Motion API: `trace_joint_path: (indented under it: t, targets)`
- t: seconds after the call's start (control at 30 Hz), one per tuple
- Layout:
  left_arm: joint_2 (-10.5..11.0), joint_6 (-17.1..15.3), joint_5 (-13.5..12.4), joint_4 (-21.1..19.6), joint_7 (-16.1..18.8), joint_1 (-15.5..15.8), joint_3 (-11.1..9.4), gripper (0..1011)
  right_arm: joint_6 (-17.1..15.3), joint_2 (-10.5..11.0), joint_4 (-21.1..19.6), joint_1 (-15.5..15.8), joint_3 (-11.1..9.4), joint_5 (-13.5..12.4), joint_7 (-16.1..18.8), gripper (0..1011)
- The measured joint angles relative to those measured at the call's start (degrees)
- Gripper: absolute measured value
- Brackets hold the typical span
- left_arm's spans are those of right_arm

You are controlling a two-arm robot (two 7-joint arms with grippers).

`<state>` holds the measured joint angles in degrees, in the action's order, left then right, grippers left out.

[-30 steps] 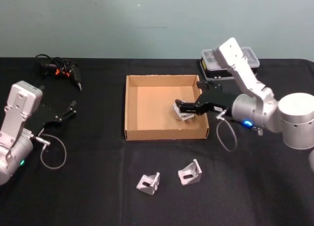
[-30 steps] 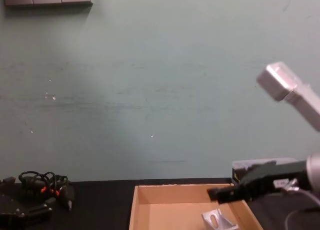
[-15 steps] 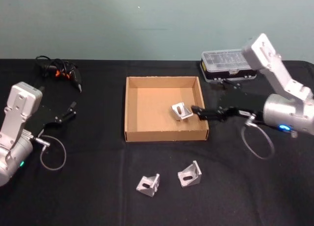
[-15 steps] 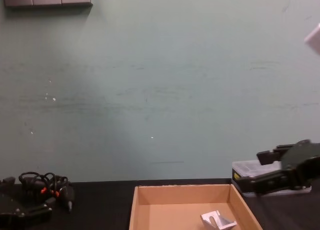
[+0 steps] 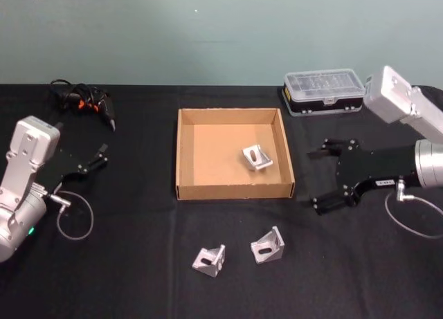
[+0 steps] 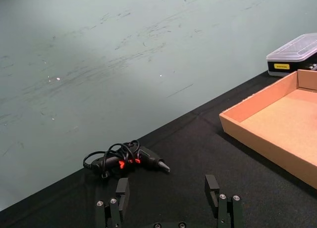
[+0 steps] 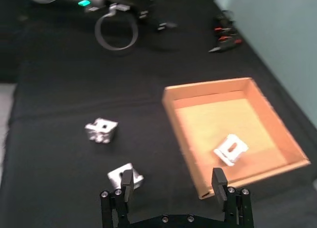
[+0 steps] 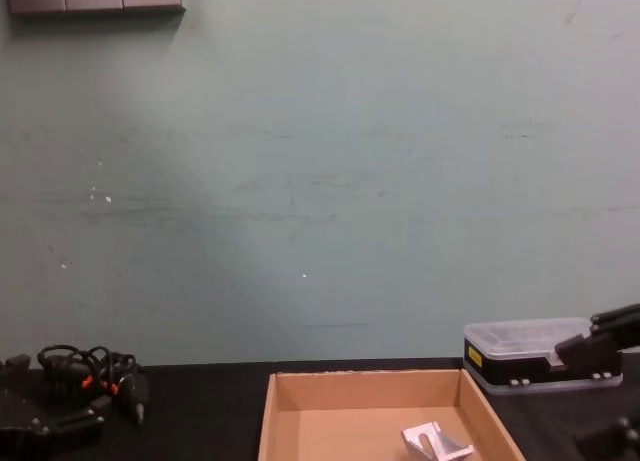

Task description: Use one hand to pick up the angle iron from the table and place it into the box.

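The flat black matte desk [image 5: 138,284] carries a wide shallow tan cardboard box [image 5: 235,192], just left of the right claw [image 5: 317,180], whose fingers are spread wide (clear of the box's wall). The left claw [image 6: 167,188], likewise spread, sits parked far to the left. A small silver angle iron [image 5: 257,158] rests inside the box, left of the right claw and apart from it. A second bracket [image 5: 268,244] and a third bracket [image 5: 210,259] lie on the desk, nearer the robot than that claw.

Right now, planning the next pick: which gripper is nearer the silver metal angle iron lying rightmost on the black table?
Right. The right gripper is open, just beyond and to the right of that angle iron; the left gripper sits far off to its left.
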<state>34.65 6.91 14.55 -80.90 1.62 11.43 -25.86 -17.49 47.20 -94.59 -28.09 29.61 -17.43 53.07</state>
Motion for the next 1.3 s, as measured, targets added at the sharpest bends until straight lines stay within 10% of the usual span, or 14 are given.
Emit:
trace_joint_path:
  t: [0.53, 1.3]
  targets:
    - [0.00, 0.00, 0.00, 0.00, 0.00, 0.00, 0.00, 1000, 2.00, -1.98, 4.26, -8.69, 11.50, 5.39, 10.23, 1003]
    - [0.00, 0.00, 0.00, 0.00, 0.00, 0.00, 0.00, 1000, 4.47, -6.85, 13.94, -15.44, 20.96, 10.13, 13.88, 1003]
